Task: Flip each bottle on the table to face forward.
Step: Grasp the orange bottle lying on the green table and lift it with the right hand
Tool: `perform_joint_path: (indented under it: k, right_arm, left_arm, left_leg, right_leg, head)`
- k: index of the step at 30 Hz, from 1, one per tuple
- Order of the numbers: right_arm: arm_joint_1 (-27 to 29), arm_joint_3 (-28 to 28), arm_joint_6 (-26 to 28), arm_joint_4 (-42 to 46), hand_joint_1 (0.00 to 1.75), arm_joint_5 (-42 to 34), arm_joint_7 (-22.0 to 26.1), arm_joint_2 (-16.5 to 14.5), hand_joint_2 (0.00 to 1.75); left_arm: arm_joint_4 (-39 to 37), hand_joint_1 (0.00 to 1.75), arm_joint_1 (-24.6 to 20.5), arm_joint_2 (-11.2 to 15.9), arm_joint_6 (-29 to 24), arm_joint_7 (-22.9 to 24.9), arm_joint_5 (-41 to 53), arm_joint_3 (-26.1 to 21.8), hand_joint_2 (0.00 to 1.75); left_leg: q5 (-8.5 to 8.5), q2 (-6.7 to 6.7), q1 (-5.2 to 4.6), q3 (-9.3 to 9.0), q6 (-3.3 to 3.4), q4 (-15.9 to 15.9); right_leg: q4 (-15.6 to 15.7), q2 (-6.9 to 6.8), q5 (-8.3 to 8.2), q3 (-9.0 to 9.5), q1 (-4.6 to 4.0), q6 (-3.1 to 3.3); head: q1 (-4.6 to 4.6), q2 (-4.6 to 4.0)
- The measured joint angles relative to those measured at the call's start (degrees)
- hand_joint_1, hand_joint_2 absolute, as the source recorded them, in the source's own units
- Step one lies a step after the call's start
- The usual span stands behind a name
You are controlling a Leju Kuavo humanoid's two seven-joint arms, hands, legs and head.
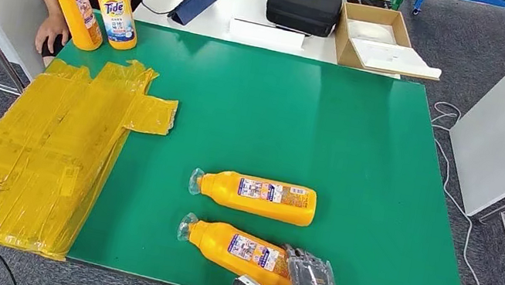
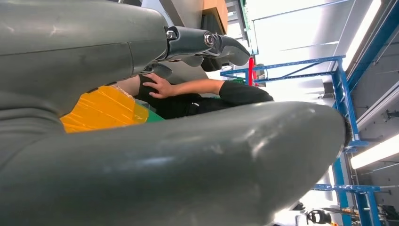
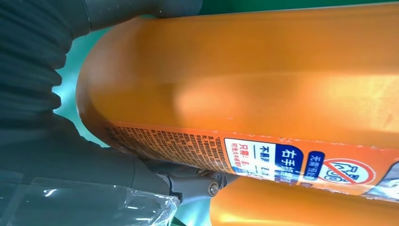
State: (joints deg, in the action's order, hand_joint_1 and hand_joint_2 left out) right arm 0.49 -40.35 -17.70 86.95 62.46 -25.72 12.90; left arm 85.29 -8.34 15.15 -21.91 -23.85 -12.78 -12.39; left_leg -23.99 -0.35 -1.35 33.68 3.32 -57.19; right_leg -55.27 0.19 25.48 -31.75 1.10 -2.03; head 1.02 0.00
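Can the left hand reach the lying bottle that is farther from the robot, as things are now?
Probably not easily. The left hand hangs off the table's left corner, by the yellow sheet. The farther lying bottle lies well right of it, nearer the right hand, which grips the near bottle.

The right hand [image 1: 308, 278] hides the near bottle's [image 1: 238, 248] base.
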Motion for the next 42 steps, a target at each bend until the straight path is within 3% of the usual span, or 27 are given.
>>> perform_joint_path:
  k: [12, 18, 22, 25, 30, 36, 42]
  right_arm:
    - [2.51, 1.82, -0.29, 5.80, 1.75, -2.15, 2.21, 0.03, 1.75]
    - [2.43, 4.59, 1.55, 15.63, 1.75, -7.57, 4.76, 0.46, 1.75]
    - [0.18, 7.09, 5.75, 22.55, 1.75, -12.52, 7.02, 1.55, 1.75]
    - [-1.57, 8.61, 9.59, 24.50, 1.75, -16.14, 8.39, 2.60, 1.75]
    - [-2.90, 9.92, 12.18, 24.69, 1.75, -18.16, 8.82, 2.67, 1.75]
    - [-5.94, 10.06, 12.20, 23.24, 1.75, -19.85, 7.68, -0.37, 1.75]
    - [-7.31, 10.03, 12.00, 21.83, 1.75, -20.72, 7.35, -1.66, 1.75]
  left_arm:
    - [0.13, 0.00, 0.08, 0.00, 0.94, 0.11, 0.39, -0.11, 0.00]
    - [0.98, 0.00, 1.73, -0.35, 4.96, 1.72, -2.60, -0.05, 0.00]
    - [3.92, 0.00, 7.01, -1.32, 11.89, 5.14, -9.20, 1.84, 1.75]
    - [7.05, 0.00, 11.69, -1.53, 15.43, 5.05, -12.42, 6.18, 1.75]
    - [12.11, 0.00, 15.86, -1.58, 15.54, 3.89, -14.88, 14.44, 1.75]
    - [15.13, 0.00, 15.30, -1.60, 15.87, 4.19, -16.68, 23.51, 1.75]
    - [15.92, 0.00, 14.73, -1.61, 15.52, 4.13, -17.78, 26.77, 1.75]
  left_leg:
    - [0.00, -0.02, 0.00, 0.10, 0.00, 0.00]
    - [0.01, 0.03, -0.04, 0.17, 0.00, 0.00]
    - [0.00, 0.09, -0.09, 0.17, 0.00, 0.00]
    - [-0.01, 0.06, -0.12, 0.20, 0.01, 0.00]
    - [-0.02, 0.01, -0.17, 0.26, 0.02, 0.00]
    - [0.00, 0.02, -0.11, 0.23, 0.01, 0.00]
    - [0.01, 0.03, -0.05, 0.23, 0.00, 0.00]
  right_leg:
    - [-0.01, 0.00, 0.00, -0.04, -0.01, 0.00]
    - [-0.02, 0.03, -0.01, -0.05, -0.01, 0.00]
    - [-0.01, 0.14, 0.00, -0.10, -0.01, -0.01]
    - [0.01, 0.14, 0.00, -0.12, 0.00, -0.01]
    - [0.02, 0.12, 0.00, -0.12, 0.00, -0.01]
    - [0.01, 0.11, -0.08, -0.13, 0.00, 0.08]
    - [0.00, 0.11, -0.12, -0.15, -0.01, 0.15]
  head:
    - [-0.01, 0.00]
    - [0.01, 0.00]
    - [0.01, 0.00]
    - [0.00, 0.00]
    - [0.01, 0.00]
    - [0.02, 0.00]
    - [0.02, 0.00]
